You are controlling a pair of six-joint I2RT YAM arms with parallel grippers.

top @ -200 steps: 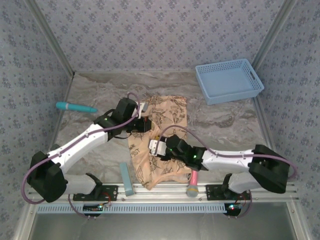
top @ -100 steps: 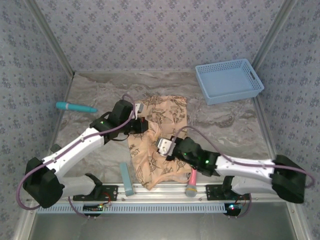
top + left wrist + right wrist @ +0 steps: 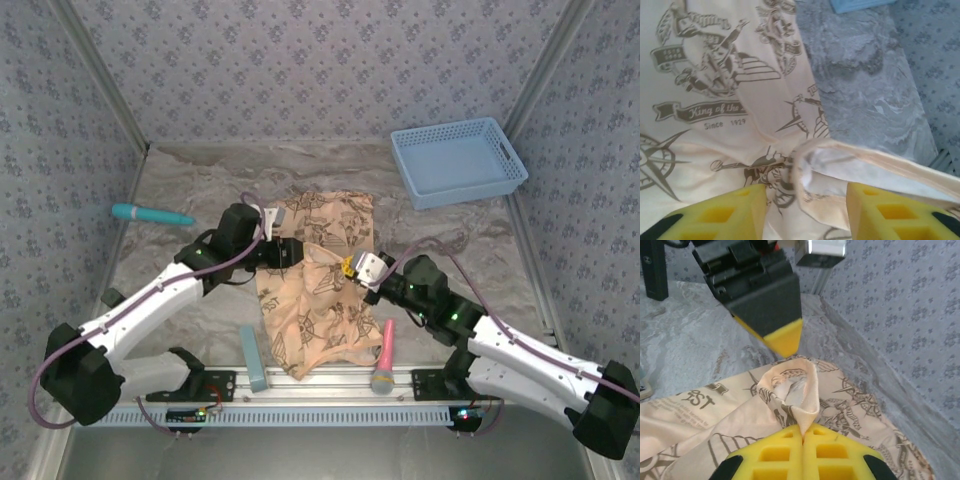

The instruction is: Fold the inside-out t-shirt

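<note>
The inside-out t-shirt [image 3: 318, 312], peach cloth with a brown print, lies crumpled in the middle of the table. My right gripper [image 3: 352, 268] is shut on a pinched fold near the shirt's right edge. In the right wrist view the cloth [image 3: 790, 385] rises as a loop out of the closed yellow fingers [image 3: 785, 452]. My left gripper [image 3: 291, 252] hovers over the shirt's upper left part. In the left wrist view its jaws stand open on either side of that raised loop [image 3: 810, 160] without touching it.
A blue basket [image 3: 458, 160] sits at the back right. A teal tool [image 3: 150, 214] lies at the left. A light-blue bar [image 3: 252, 357] and a pink-handled brush [image 3: 384, 355] lie near the front rail, on either side of the shirt's lower end.
My right gripper has shut on the shirt and pulled a fold up and to the right. My left gripper has opened and let go of the cloth.
</note>
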